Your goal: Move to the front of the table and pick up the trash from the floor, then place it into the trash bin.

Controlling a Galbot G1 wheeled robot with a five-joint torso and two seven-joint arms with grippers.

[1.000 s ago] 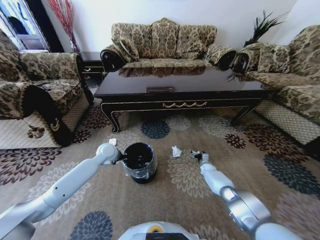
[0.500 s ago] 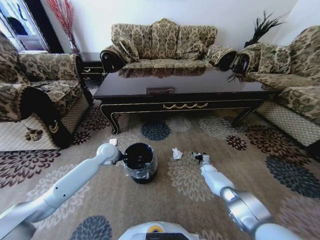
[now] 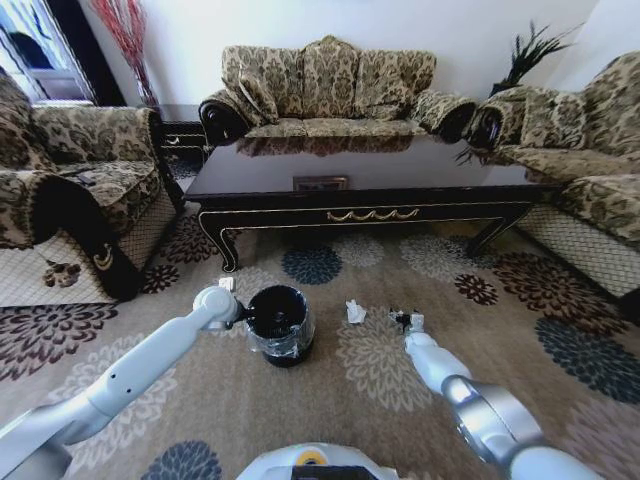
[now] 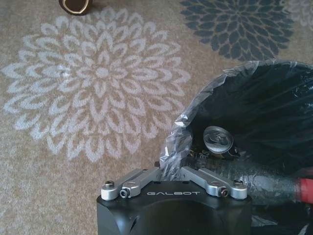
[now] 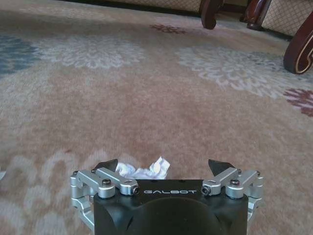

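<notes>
The black trash bin [image 3: 278, 322] stands on the flowered carpet floor [image 3: 330, 420] before the long dark table [image 3: 360, 165]. My left gripper [image 3: 226, 298] is shut on its clear plastic rim [image 4: 172, 147], the left gripper [image 4: 171, 170] pinching the crinkled film. Inside the bin [image 4: 274, 112] lie a can [image 4: 217, 139] and a bottle with a red cap [image 4: 305, 188]. My right gripper [image 3: 405, 322] is low over the floor, and the right gripper [image 5: 161, 166] stands open around a crumpled white paper wad [image 5: 142, 170]. Another white wad [image 3: 354, 311] lies between the bin and the right gripper.
Patterned sofas stand at the left [image 3: 70, 200], the back [image 3: 330, 90] and the right [image 3: 590, 150]. A small dark side table [image 3: 185, 130] is in the back left corner. Carved wooden legs [image 5: 210, 12] rise ahead of the right wrist. Open carpet lies around the bin.
The whole head picture has shifted a little, so the camera moved. The left arm keeps its place relative to the bin, and the right gripper has moved a little across and lower.
</notes>
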